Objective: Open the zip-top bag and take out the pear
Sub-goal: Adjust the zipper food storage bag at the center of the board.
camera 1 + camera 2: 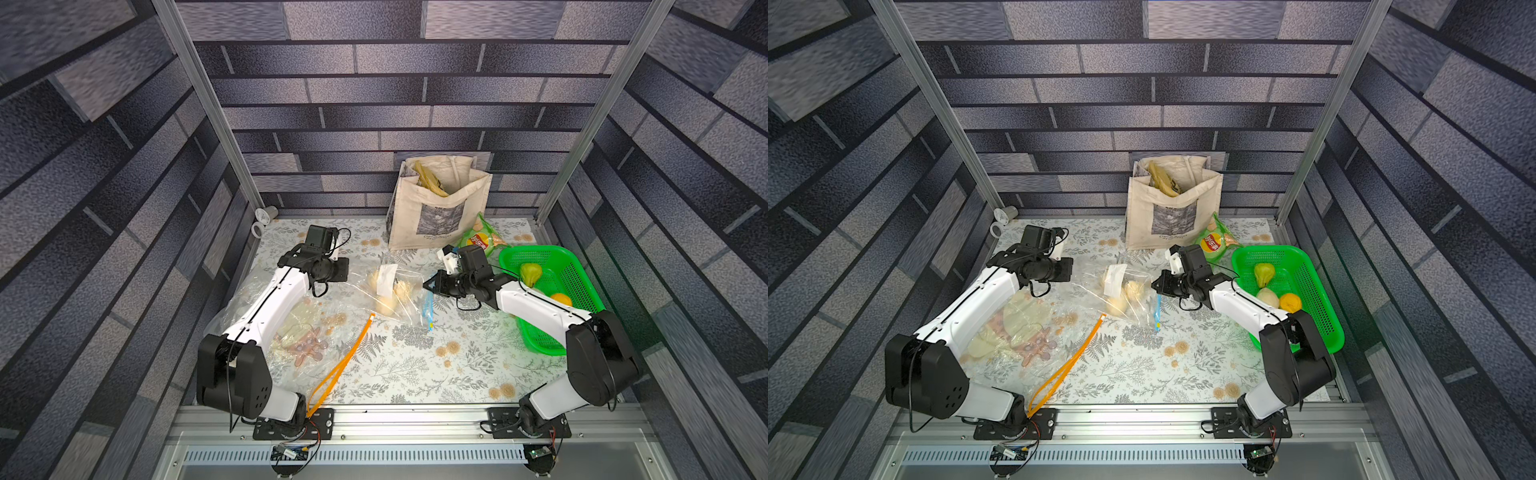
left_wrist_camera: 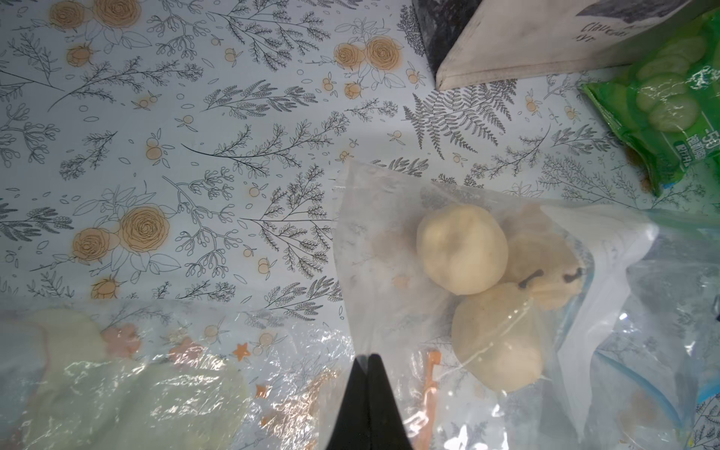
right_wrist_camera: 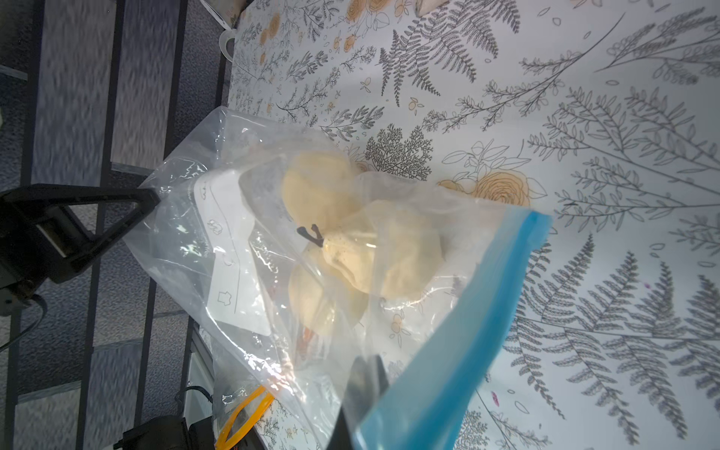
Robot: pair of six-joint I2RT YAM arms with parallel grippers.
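A clear zip-top bag with a blue zip strip is stretched between my two grippers over the middle of the table. Inside it lie three pale pears, bunched together, also seen through the plastic from the right wrist. My left gripper is shut on the bag's clear edge away from the zip, and shows in both top views. My right gripper is shut on the plastic right beside the blue zip. Whether the zip is parted I cannot tell.
A green basket at the right holds a green pear and an orange. A canvas tote and a green chips bag stand at the back. Another clear bag with an orange zip lies under my left arm.
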